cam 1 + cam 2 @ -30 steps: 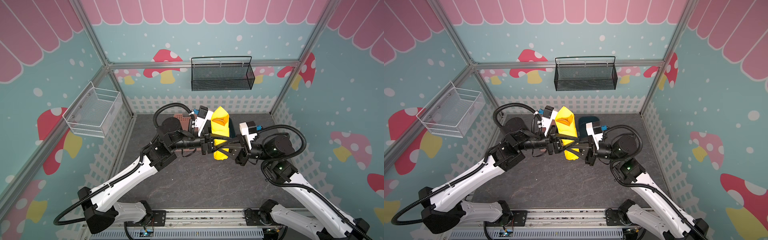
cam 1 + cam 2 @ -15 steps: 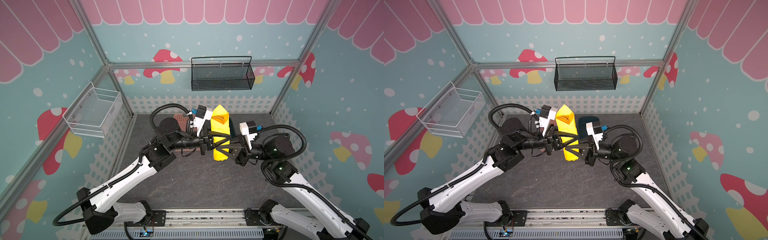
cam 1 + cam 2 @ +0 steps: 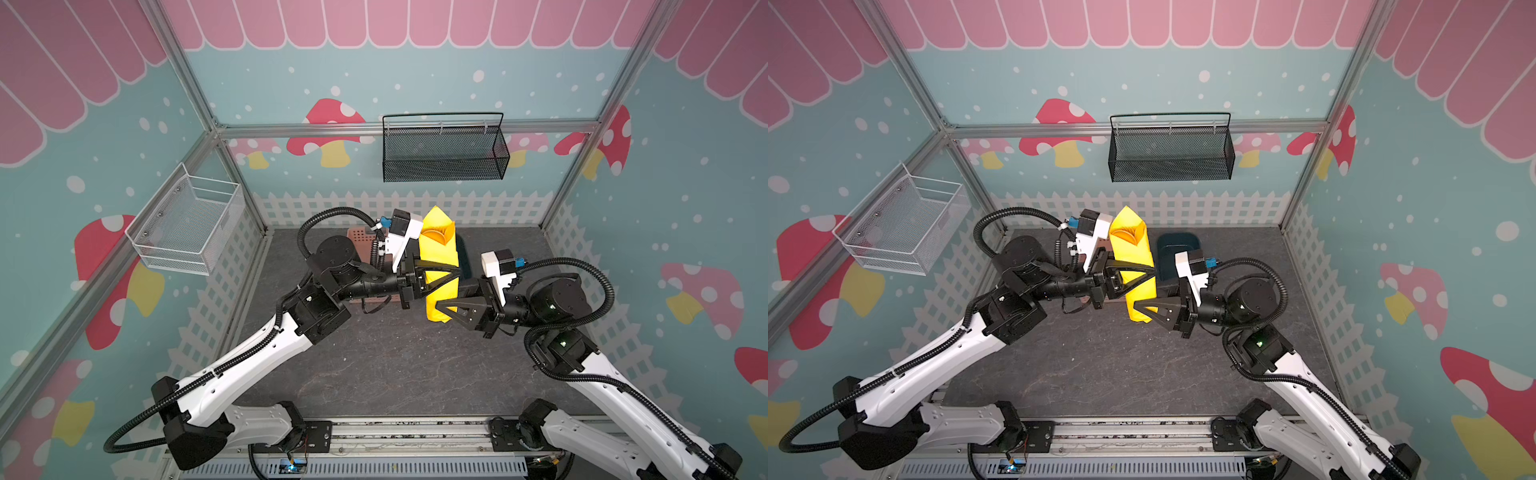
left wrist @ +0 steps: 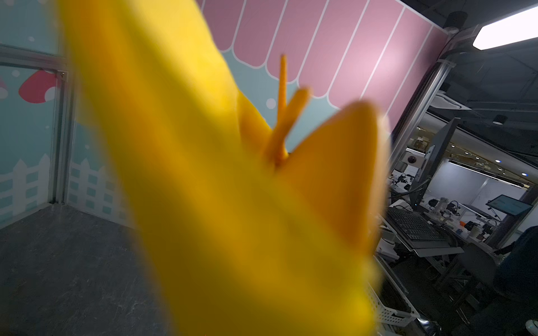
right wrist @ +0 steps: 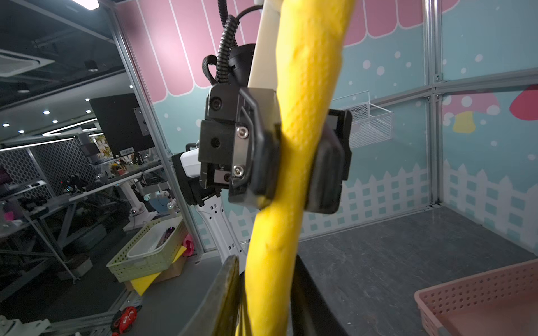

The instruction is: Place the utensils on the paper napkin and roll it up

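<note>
Right wrist view: my left gripper [image 5: 297,174] is clamped on the napkin [image 5: 308,72], its two black pads pressed against either side of the tight yellow roll about midway along it. The roll stands close to upright, raised over the dark tabletop [image 5: 407,247]. Nearer the camera, the fingers of my right gripper [image 5: 267,299] flank the roll's lower stretch, one on each side and very close to the paper. Whether they pinch it or stand just off it I cannot tell. A pink basket [image 5: 480,296] sits on the tabletop, apart from the roll.

In both top views my arms meet over the middle of the tabletop [image 3: 374,365]. The left gripper [image 3: 453,272] crosses the napkin [image 3: 436,253] from the left, and the right gripper [image 3: 439,308] reaches its near end from the right. At the roll's far, open end an orange spoon bowl shows inside the paper, where the utensils [image 3: 434,237] are wrapped.

Left wrist view, blurred by the napkin [image 4: 218,218] close to the lens, shows two thin orange ends of the utensils [image 4: 281,87] poking out of the roll. A dark tray [image 3: 1177,245] lies partly hidden behind my right wrist.
</note>
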